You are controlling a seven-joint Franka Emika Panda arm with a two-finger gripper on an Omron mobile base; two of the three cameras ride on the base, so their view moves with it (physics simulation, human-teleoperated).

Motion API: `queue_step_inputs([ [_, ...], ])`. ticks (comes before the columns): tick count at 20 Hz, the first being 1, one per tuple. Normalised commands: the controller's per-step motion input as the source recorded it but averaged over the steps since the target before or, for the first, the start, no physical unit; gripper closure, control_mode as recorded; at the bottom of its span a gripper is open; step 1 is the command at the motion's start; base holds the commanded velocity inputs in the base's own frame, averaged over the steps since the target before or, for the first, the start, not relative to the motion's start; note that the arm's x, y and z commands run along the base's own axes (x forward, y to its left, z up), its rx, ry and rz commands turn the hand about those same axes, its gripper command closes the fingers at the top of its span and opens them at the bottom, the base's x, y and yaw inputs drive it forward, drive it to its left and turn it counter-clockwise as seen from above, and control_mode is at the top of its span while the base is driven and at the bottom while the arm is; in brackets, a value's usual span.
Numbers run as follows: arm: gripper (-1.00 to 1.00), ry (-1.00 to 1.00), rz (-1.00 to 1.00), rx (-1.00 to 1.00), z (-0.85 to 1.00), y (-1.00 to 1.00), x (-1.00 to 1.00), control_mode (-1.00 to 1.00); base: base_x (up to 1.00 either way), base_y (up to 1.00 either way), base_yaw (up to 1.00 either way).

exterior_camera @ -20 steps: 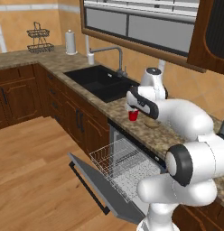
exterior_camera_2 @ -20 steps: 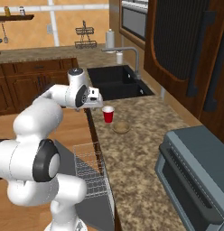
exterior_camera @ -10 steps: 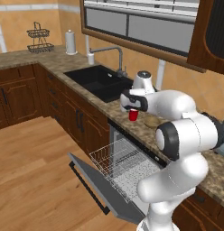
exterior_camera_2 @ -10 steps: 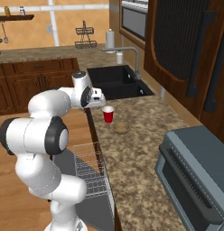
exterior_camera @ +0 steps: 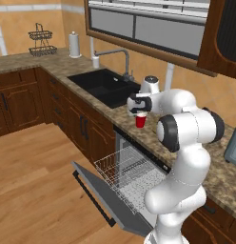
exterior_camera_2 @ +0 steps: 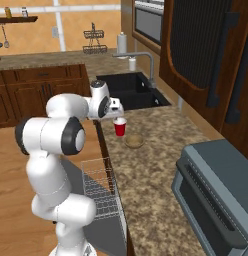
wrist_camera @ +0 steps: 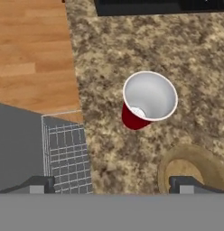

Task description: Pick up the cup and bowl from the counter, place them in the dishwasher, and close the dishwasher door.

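One gap decides your next move: the cup (wrist_camera: 148, 100) stands upright on the table (wrist_camera: 195, 54), ahead of the tool's fingertips and to the right of the jaws' middle in the hand view. The tool hangs above with jaws spread wide and nothing between them. You need to move ahead and to the right in that view, then descend so the fingers pass either side of the cup's rim. The bowl (wrist_camera: 193, 168) sits just beside the cup, close under one fingertip, so I judge it could get clipped. The dishwasher door (exterior_camera: 93, 190) lies dropped open, rack (exterior_camera: 127, 170) pulled out.
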Motion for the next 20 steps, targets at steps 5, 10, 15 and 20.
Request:
queue_step_inputs([
  [5, -1.00, 0.00, 0.00, 0.00, -0.34, 0.00, 0.56, -1.00, 0.00, 0.00, 0.00],
  [10, -1.00, 0.00, 0.00, 0.00, -0.27, 0.00, 0.50, -1.00, 0.00, 0.00, 0.00],
  [15, -1.00, 0.00, 0.00, 0.00, -0.21, 0.00, 0.49, -1.00, 0.00, 0.00, 0.00],
  [20, -1.00, 0.00, 0.01, 0.00, -0.22, -0.02, 0.36, -1.00, 0.00, 0.00, 0.00],
])
